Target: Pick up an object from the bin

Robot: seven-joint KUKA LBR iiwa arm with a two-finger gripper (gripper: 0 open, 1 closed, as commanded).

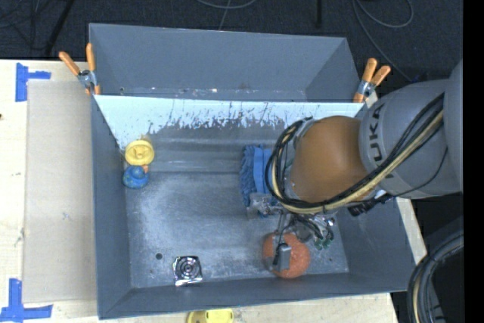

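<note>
My gripper is down at the front right of the bin, its dark fingertips against an orange-red ball that lies on the bin floor. The ball shows on both sides of the finger, partly hidden by it. Just behind the gripper a blue cloth-like thing rests near the middle of the bin, its right part covered by the arm's orange cover.
A yellow-and-blue toy stands at the left side of the bin. A small shiny metal clip lies at the front left. The arm with its cables covers the bin's right side.
</note>
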